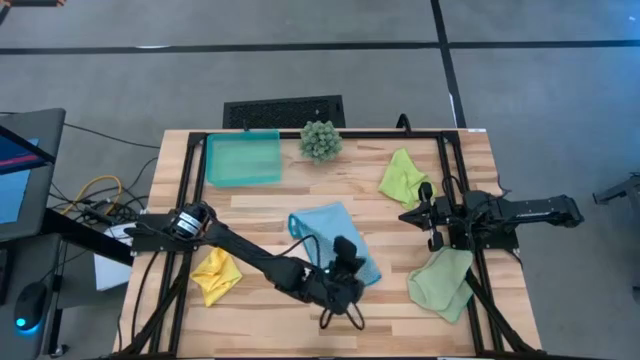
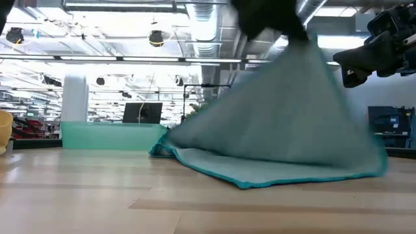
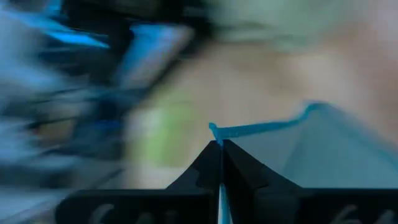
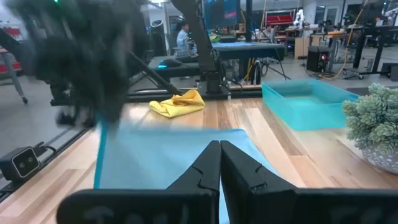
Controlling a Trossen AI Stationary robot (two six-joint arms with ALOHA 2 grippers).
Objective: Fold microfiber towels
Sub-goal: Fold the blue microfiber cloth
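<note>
Closed jaws of the left gripper (image 1: 352, 262) pinch a corner of the light blue towel (image 1: 325, 232) at the table centre and lift it. Right gripper (image 1: 428, 216), at 3 o'clock, is shut and empty. Lime green towel (image 1: 402, 177), yellow towel (image 1: 215, 275) and sage towel (image 1: 444, 281) lie crumpled; no fold is finished.

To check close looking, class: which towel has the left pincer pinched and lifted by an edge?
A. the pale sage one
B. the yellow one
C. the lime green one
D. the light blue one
D: the left pincer is shut on the edge of the light blue towel, which rises off the table in the low view.
</note>
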